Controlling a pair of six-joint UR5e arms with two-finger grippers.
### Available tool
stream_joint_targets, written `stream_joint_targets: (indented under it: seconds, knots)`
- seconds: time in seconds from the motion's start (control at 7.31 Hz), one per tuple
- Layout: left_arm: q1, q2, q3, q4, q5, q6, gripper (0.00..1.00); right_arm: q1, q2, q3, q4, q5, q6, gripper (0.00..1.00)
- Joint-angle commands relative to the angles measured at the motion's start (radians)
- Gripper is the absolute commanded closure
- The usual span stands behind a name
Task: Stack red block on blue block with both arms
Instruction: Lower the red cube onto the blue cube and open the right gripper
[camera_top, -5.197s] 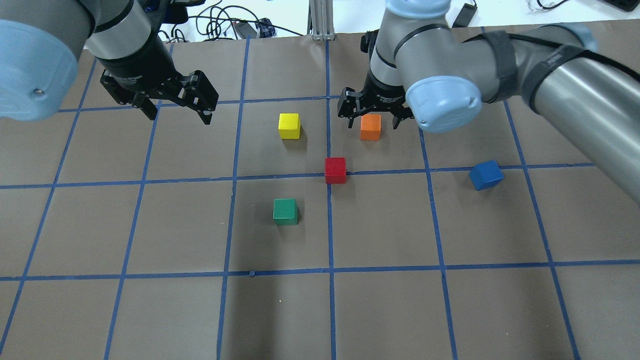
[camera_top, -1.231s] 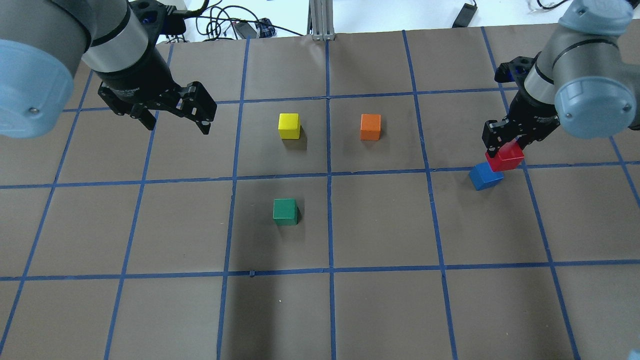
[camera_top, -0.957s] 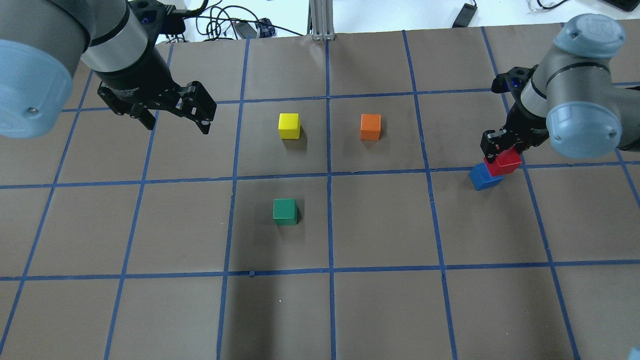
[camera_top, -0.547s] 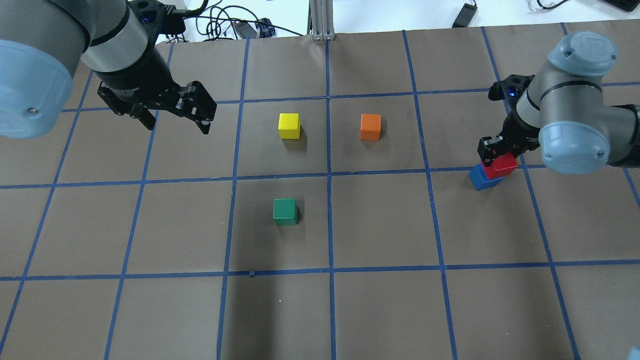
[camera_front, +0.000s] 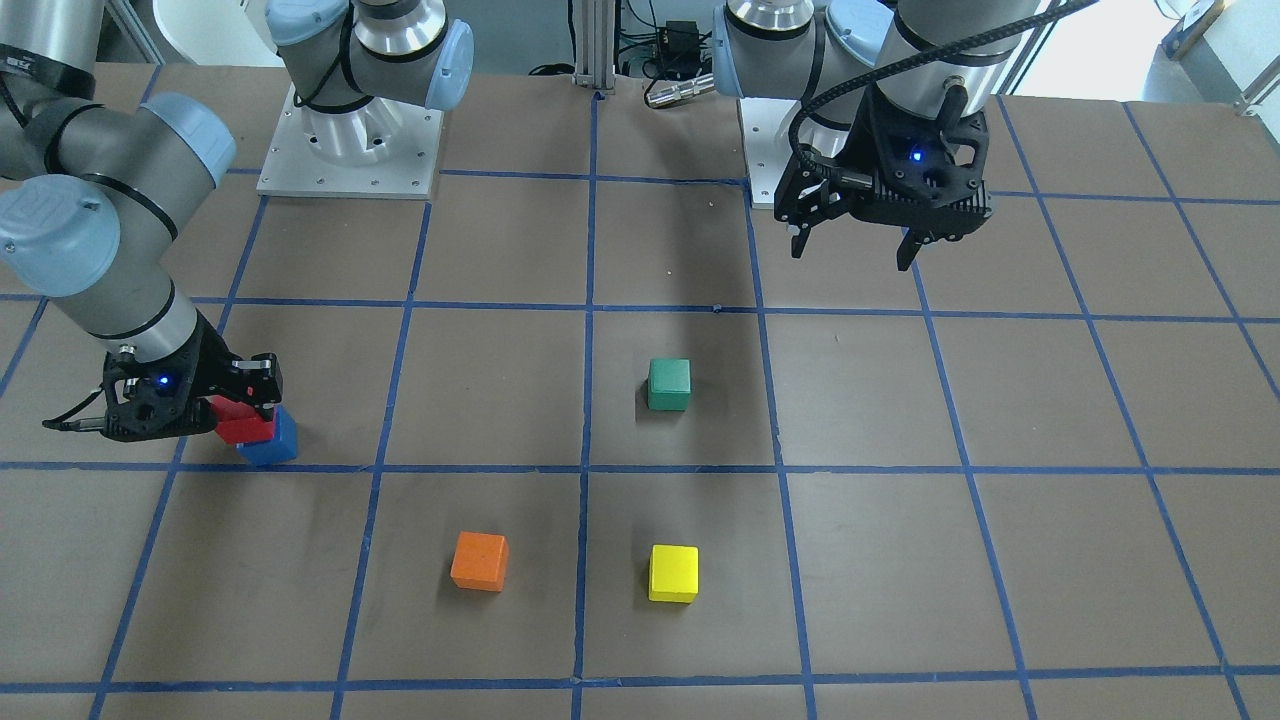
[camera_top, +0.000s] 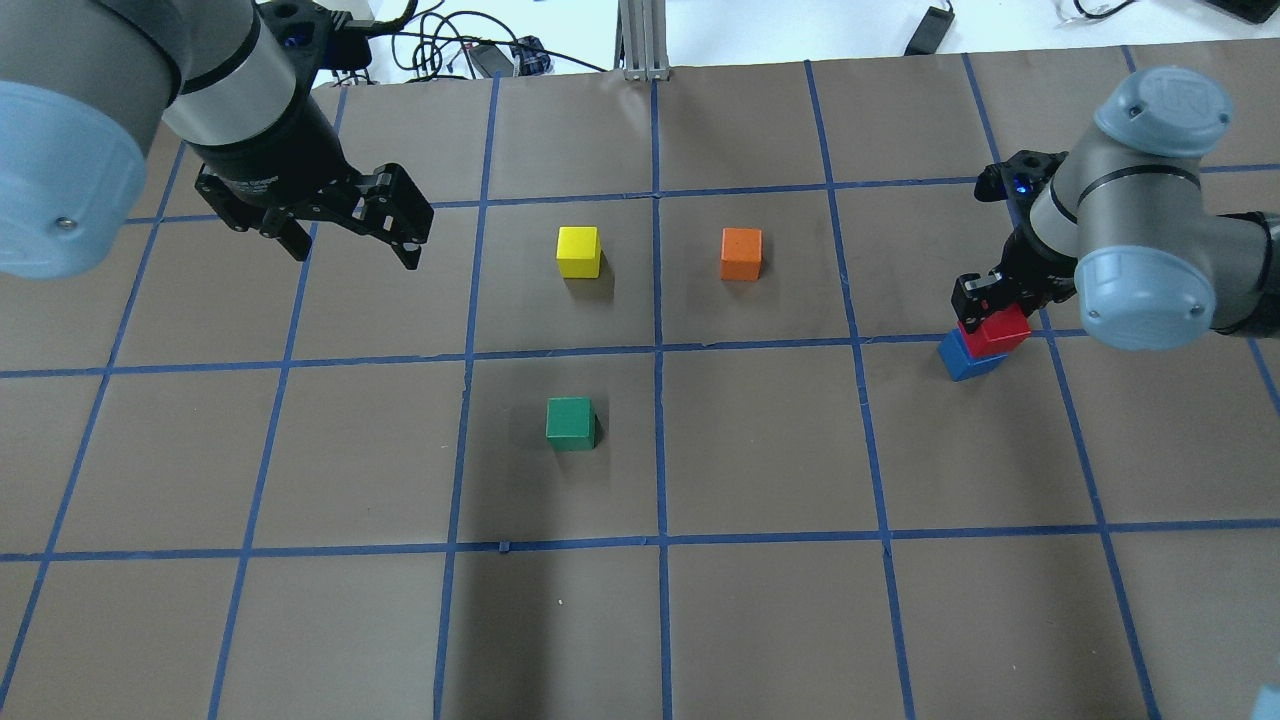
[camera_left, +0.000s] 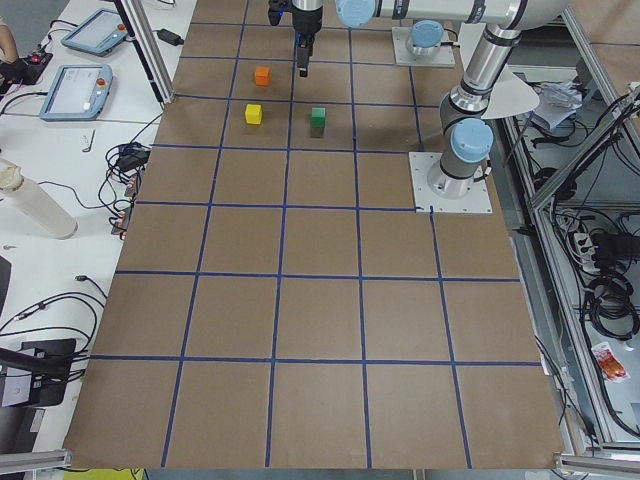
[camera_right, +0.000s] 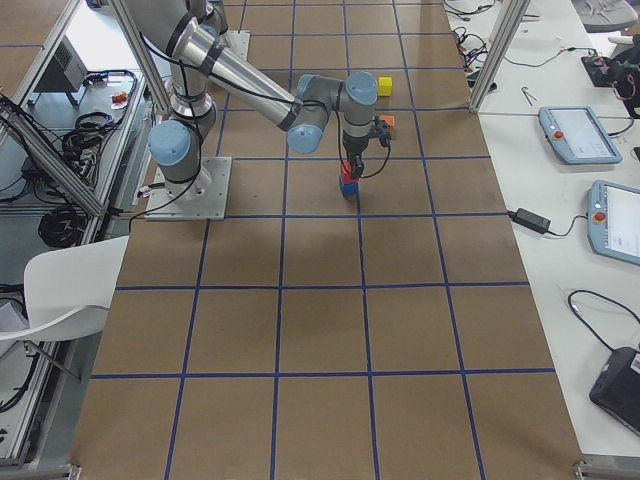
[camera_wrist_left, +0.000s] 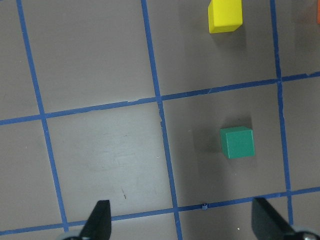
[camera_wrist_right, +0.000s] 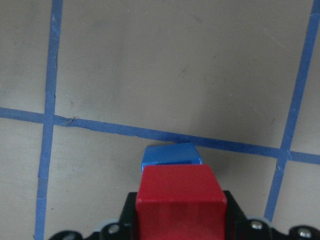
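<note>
You had the right claw (camera_top: 988, 318) clamped on the red block (camera_top: 995, 332), pinching two opposite sides so that its underside was free to meet the blue block (camera_top: 960, 362). The red block sat right on top of the blue block. I judged them touching or nearly so, though no view settled it. In the right wrist view a strip of the blue block's top showed past the red block's far edge, so the pair was not squarely lined up. Letting go there looked safe to me, if slightly offset. Your left claw (camera_top: 356, 252) hung spread wide and empty, well apart from the blue block, probably parked there to keep out of the way. The green block (camera_top: 570, 420), the yellow block (camera_top: 578, 250) and the orange block (camera_top: 741, 253) lay on the surface (camera_top: 760, 450), all well apart from the blue block.
</note>
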Motion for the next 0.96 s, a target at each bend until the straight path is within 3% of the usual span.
stream_joint_targets:
  seconds: [0.0, 0.41, 0.68, 0.82]
  knots:
    - [0.000, 0.000, 0.000, 0.000, 0.000, 0.000, 0.00, 0.000, 0.004, 0.001, -0.002, 0.001, 0.001, 0.93]
    - [0.000, 0.000, 0.000, 0.000, 0.000, 0.000, 0.00, 0.000, 0.010, 0.004, -0.002, 0.001, 0.002, 0.32]
    - [-0.002, 0.000, 0.000, 0.002, -0.001, 0.000, 0.00, 0.000, 0.010, 0.003, -0.002, 0.001, 0.004, 0.11]
    - [-0.002, -0.001, 0.001, 0.000, 0.000, -0.002, 0.00, 0.000, 0.010, 0.000, 0.000, 0.001, 0.002, 0.08]
